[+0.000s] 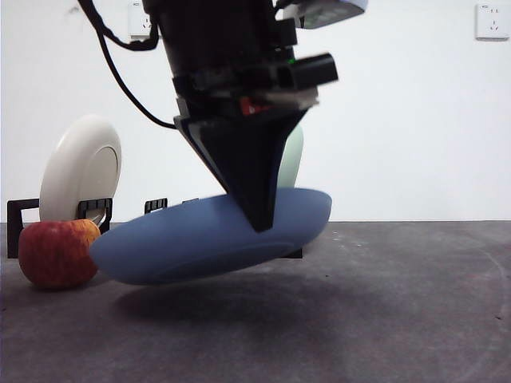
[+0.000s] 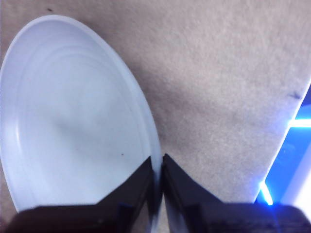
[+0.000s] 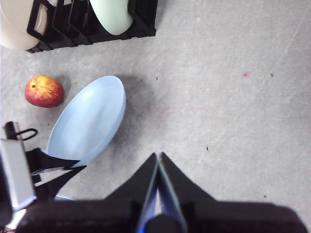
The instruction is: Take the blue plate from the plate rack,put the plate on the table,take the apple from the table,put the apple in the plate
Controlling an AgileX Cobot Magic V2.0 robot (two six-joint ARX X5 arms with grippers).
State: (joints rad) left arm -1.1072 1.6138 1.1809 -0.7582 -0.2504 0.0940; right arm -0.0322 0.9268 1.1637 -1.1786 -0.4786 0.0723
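Left gripper (image 1: pixel 259 215): nearest and biggest in the front view, a dark wedge coming down from above; jaws pinched narrow on the near rim of the blue plate, holding it by the edge so the bowl faces up.
Bench (image 1: pixel 383 319): dark grey and mottled; bare surface lies under the plate, likely the chosen landing spot.
Blue plate (image 1: pixel 207 239): out of the rack and hanging tilted just above the bench, its shadow below it; the side toward the apple is lowest, not clearly touching. I judge it mid-lowering, not yet set down.
Plate rack (image 3: pixel 97 24): black, behind the plate; a beige plate (image 1: pixel 80 171) and a pale green plate (image 3: pixel 112 14) stand upright in its slots.
Right gripper (image 3: pixel 158 167): waiting high over the bench, jaws closed on nothing, well apart from the plate.
Apple (image 1: pixel 57 251): red, resting on the bench just beside the plate's low edge, in front of the rack; close enough that a careless set-down could nudge it.
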